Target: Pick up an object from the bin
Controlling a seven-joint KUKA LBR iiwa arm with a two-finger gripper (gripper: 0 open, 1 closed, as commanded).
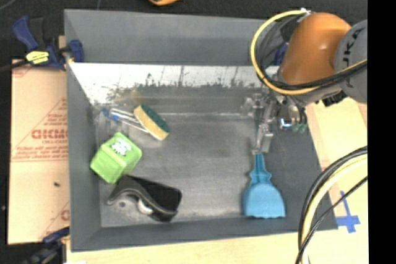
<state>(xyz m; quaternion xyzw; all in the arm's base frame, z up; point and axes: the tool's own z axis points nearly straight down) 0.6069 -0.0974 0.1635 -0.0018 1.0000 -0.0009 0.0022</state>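
You're working hard against the right wall of the grey metal bin (185, 40). Your gripper (262, 143) is hanging close to that wall, about halfway along it, and the orange-covered wrist (312, 46) is sitting over the rim behind it. To your left the floor is lying open, a broad stretch of scuffed, dull grey metal running across the centre of the bin. So you're getting plenty of room on that side and very little toward the right wall. Just in front of the gripper a light blue plastic brush (263, 198) is lying flat along the right wall. Its slim handle is pointing up at the gripper, and its wide, fan-shaped head is sitting near the front right corner, close to the front wall. The handle's end is either meeting the gripper or lying just beside it, and I cannot tell which. I also cannot tell whether the gripper is wide or closed. Everything else is crowding the left side, well apart from you. A bright green boxy plastic thing (116, 157) with a white patch on top is sitting there, with a yellow sponge (153, 122) with a green scouring face lying nearer the back. A clear tube (116, 114) is lying beside the sponge, and a glossy black curved thing (158, 198) with a metal part is resting near the front left corner.
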